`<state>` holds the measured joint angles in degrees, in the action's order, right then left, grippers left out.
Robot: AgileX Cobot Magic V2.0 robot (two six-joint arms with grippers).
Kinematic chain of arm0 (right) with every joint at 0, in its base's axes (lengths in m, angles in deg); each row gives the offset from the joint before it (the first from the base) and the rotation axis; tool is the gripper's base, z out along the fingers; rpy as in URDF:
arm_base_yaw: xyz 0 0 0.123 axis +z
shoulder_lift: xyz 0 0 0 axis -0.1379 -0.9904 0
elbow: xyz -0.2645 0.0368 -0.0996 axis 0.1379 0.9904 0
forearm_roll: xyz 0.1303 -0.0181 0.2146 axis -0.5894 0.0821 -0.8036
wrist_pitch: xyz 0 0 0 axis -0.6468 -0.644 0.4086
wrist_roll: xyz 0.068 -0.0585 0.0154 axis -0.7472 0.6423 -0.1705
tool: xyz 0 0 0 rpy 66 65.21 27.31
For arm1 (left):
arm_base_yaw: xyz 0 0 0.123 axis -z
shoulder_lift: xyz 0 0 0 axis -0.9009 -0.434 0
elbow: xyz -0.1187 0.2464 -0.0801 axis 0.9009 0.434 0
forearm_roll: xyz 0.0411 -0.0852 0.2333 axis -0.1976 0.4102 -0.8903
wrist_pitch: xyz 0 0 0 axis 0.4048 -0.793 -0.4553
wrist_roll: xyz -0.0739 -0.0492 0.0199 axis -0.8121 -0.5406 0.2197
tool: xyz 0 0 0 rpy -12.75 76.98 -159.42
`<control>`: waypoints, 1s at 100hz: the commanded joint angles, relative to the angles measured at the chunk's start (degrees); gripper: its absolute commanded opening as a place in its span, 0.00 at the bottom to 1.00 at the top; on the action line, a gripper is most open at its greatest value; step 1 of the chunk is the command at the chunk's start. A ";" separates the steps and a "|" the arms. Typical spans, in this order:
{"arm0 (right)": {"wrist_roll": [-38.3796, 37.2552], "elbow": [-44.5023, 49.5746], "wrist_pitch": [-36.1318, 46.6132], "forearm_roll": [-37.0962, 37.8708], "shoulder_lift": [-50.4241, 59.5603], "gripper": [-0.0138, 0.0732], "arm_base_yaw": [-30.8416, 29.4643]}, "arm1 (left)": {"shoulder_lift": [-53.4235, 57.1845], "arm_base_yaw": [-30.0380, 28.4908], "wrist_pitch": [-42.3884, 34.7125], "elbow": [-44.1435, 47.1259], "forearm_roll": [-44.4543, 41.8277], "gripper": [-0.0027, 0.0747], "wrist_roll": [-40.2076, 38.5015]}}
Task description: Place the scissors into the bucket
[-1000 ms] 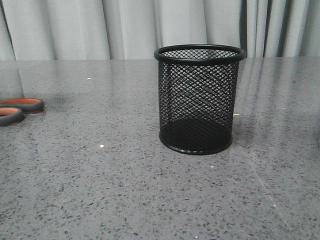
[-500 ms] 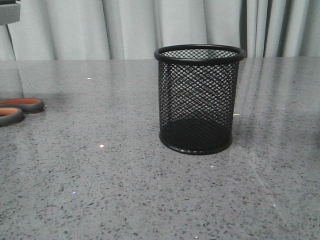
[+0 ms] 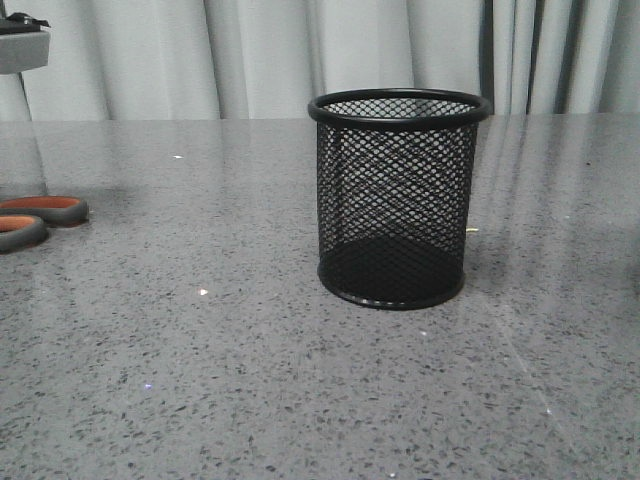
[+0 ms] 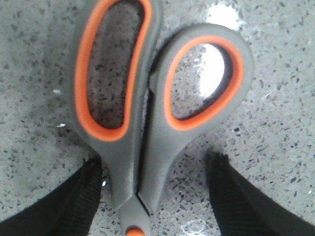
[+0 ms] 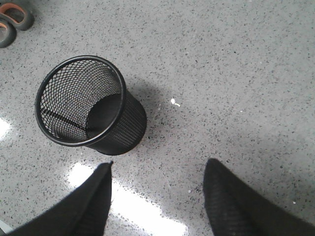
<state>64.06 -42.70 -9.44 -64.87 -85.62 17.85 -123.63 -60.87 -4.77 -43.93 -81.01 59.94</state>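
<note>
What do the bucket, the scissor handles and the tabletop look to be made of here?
Bucket: black wire mesh, likely metal, matte; see-through lattice with a solid rim.
Scissors: grey handles, probably plastic, with orange loop linings that may be rubbery.
Table: grey speckled stone or stone-look surface, polished; it reflects glare.

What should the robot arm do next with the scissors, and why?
Probably lower the left gripper a little and close it on the scissors. They lie flat on the table, with an open finger on each side of the handles, not touching. The bucket stands empty and upright.
</note>
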 commanded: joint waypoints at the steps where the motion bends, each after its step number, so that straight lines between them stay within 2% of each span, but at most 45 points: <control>1: 0.72 -1.94 2.68 -0.74 0.47 0.59 0.15 | 1.63 -0.03 1.57 -1.50 0.52 0.61 0.29; 24: 0.72 -1.94 2.68 -0.74 0.47 0.59 0.15 | 1.02 -0.03 1.22 -1.50 1.17 0.60 0.69; 52: 0.72 -1.94 2.68 -0.74 0.47 0.59 0.15 | 1.02 -0.03 1.22 -1.50 1.17 0.32 1.32; 100: 0.72 -1.94 2.68 -0.74 0.47 0.59 0.15 | 1.02 -0.03 1.40 -1.50 1.27 0.14 1.32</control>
<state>64.06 -42.70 -9.44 -64.87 -85.62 17.85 -124.06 -60.87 -4.58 -44.34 -80.55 61.37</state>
